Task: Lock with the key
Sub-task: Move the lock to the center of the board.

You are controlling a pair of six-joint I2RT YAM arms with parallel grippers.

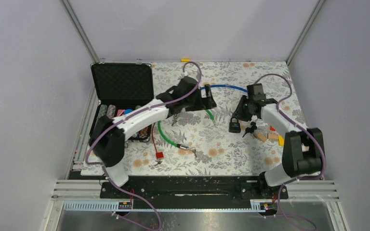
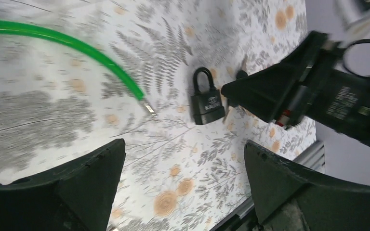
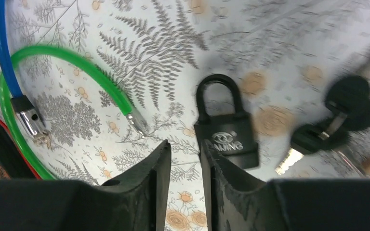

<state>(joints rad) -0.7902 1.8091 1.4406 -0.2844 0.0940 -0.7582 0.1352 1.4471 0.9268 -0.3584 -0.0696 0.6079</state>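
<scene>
A black padlock (image 1: 233, 124) lies flat on the floral cloth, its shackle pointing away from the arms; it also shows in the left wrist view (image 2: 207, 103) and the right wrist view (image 3: 226, 134). Black-headed keys (image 1: 250, 129) lie just right of it (image 3: 337, 120). My right gripper (image 1: 241, 110) hovers right above the padlock's left edge, jaws a narrow gap apart with nothing between them (image 3: 185, 144). My left gripper (image 1: 207, 98) is wide open and empty (image 2: 184, 144), left of the padlock and above the cloth. The right gripper's fingers (image 2: 279, 91) show in the left wrist view.
A green cable (image 1: 166, 134) and a blue cable (image 1: 226, 87) lie on the cloth left of the padlock. An open black case (image 1: 123, 84) with poker chips stands at far left. A red cable (image 1: 156, 149) and wooden blocks (image 1: 267, 136) lie nearby.
</scene>
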